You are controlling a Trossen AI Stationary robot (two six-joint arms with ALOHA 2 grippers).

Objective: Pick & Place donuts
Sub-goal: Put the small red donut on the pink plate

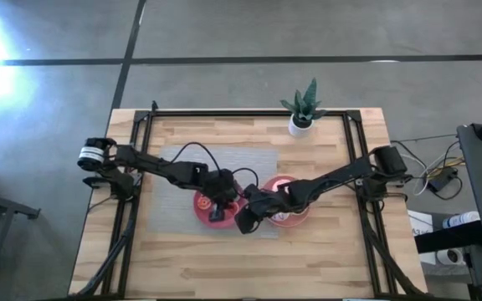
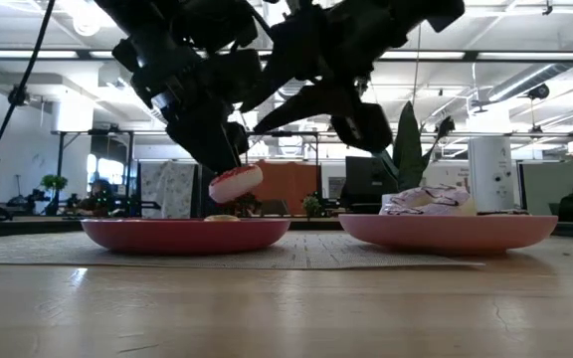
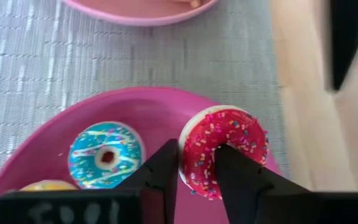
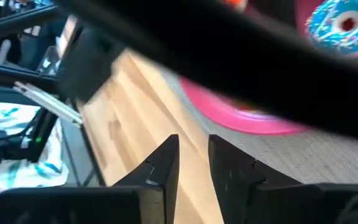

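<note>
My left gripper (image 3: 196, 152) is shut on a red sprinkled donut (image 3: 224, 149) above the left pink plate (image 1: 201, 203). A blue donut (image 3: 106, 154) and a yellow one (image 3: 48, 185) lie flat on that plate. In the low view the red donut (image 2: 235, 183) hangs over the plate (image 2: 185, 234). My right gripper (image 1: 245, 221) hovers close by over the table's middle, between the two plates. Its fingers (image 4: 194, 140) are narrowly open and empty. The right pink plate (image 2: 451, 231) carries larger frosted donuts (image 2: 426, 202). My left gripper pinches one side of the red donut's ring (image 3: 197, 155), with one finger through the hole (image 3: 229, 163) and the other against the outer rim (image 3: 166, 165). The fingers come from above, slanting down. The donut is tilted and lifted clear of the plate.
The left plate and part of the right one sit on a grey woven mat (image 1: 174, 167) on the wooden table. A potted plant (image 1: 301, 125) stands at the far edge. The two arms are close together over the table's middle. Bare wood lies toward the near edge (image 1: 241, 267).
</note>
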